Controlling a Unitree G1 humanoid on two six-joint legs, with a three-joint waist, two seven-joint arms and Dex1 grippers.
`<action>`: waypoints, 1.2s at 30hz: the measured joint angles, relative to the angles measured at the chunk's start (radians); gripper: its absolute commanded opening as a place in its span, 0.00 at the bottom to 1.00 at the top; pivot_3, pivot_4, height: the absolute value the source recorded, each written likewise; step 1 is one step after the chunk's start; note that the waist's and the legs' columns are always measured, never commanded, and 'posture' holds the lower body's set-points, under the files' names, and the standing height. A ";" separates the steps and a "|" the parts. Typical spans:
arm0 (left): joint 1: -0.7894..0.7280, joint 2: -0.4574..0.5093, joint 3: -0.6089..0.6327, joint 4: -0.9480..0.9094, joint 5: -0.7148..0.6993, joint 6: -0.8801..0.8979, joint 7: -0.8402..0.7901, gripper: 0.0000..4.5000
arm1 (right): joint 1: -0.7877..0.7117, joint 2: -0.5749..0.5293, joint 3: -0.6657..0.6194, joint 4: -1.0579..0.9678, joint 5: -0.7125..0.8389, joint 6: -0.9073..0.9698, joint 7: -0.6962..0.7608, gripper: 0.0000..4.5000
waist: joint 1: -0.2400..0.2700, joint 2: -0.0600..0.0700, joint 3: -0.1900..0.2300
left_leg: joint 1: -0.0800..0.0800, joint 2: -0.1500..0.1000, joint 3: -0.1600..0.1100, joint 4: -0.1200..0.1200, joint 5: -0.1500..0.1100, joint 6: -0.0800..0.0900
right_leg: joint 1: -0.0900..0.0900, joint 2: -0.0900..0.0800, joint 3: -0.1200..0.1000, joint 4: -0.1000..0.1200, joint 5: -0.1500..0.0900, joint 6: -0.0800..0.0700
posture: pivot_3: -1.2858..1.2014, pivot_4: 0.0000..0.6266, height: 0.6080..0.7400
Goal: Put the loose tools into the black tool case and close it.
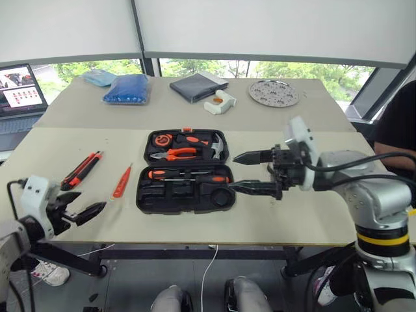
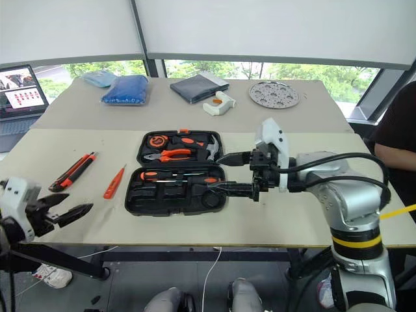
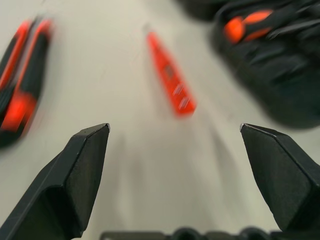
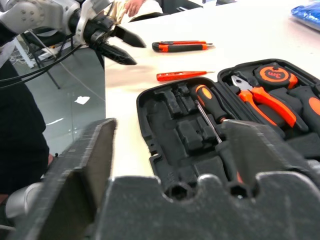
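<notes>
Both our grippers spread and empty, case lying open

Nearest, our left gripper (image 1: 88, 207) hangs fingers apart at the table's (image 1: 273, 214) front-left edge; just beyond lie the small orange screwdriver (image 1: 121, 182) and the black-orange knife-like tool (image 1: 80, 170). Our right gripper (image 1: 250, 172), fingers apart, hovers beside the black tool case (image 1: 185, 170), screwdrivers seated inside.

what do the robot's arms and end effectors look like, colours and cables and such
Both arms are silver-grey metal with white housings at the wrists. The right arm carries a yellow band and loose black cables looping along the forearm. The left end effector and the right end effector each have two black, tapered, pointed fingers.
</notes>
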 measured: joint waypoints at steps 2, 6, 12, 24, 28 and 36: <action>-0.016 0.000 -0.008 -0.016 -0.007 0.038 0.028 1.00 | 0.014 -0.002 0.002 -0.027 0.015 0.004 -0.022 1.00 | 0.011 0.000 0.000 | 0.000 0.000 0.000 0.000 0.001 -0.002 | 0.000 0.000 0.000 0.000 0.001 -0.001 | 0.52 0.24 0.84; -0.176 0.009 -0.118 -0.042 -0.028 0.175 0.113 1.00 | 0.021 -0.001 0.005 -0.079 0.047 0.004 -0.077 1.00 | 0.037 -0.001 0.000 | 0.001 -0.001 -0.001 0.000 0.002 -0.003 | 0.002 -0.002 -0.001 0.000 0.002 -0.001 | 0.52 0.24 0.84; -0.506 0.006 -0.302 0.114 0.029 0.341 0.277 1.00 | 0.045 0.017 0.003 -0.112 0.072 0.004 -0.165 1.00 | 0.032 -0.003 -0.001 | 0.000 -0.002 0.000 -0.001 0.002 -0.001 | 0.003 0.007 -0.001 -0.003 0.006 -0.005 | 0.52 0.24 0.84; -0.695 -0.037 -0.519 0.441 0.153 0.218 0.260 0.61 | 0.118 -0.010 -0.004 -0.189 0.138 0.004 -0.261 1.00 | 0.023 -0.003 -0.001 | 0.002 -0.001 0.000 -0.003 0.002 -0.001 | 0.004 0.008 0.000 -0.006 0.003 -0.001 | 0.52 0.24 0.84; -0.695 -0.036 -0.519 0.477 0.166 0.160 0.240 0.28 | 0.140 -0.045 -0.005 -0.195 0.149 0.002 -0.272 1.00 | 0.025 -0.003 -0.001 | 0.002 -0.001 0.000 -0.003 0.002 -0.001 | 0.005 0.007 0.000 -0.006 0.003 -0.001 | 0.52 0.24 0.84; -0.827 0.075 -0.606 0.675 0.191 -0.123 -0.122 0.10 | 0.193 -0.164 -0.040 -0.208 0.202 0.003 -0.246 1.00 | 0.035 -0.007 0.001 | -0.004 -0.001 -0.001 -0.001 0.003 0.000 | 0.002 0.007 -0.005 -0.007 0.003 -0.002 | 0.52 0.24 0.84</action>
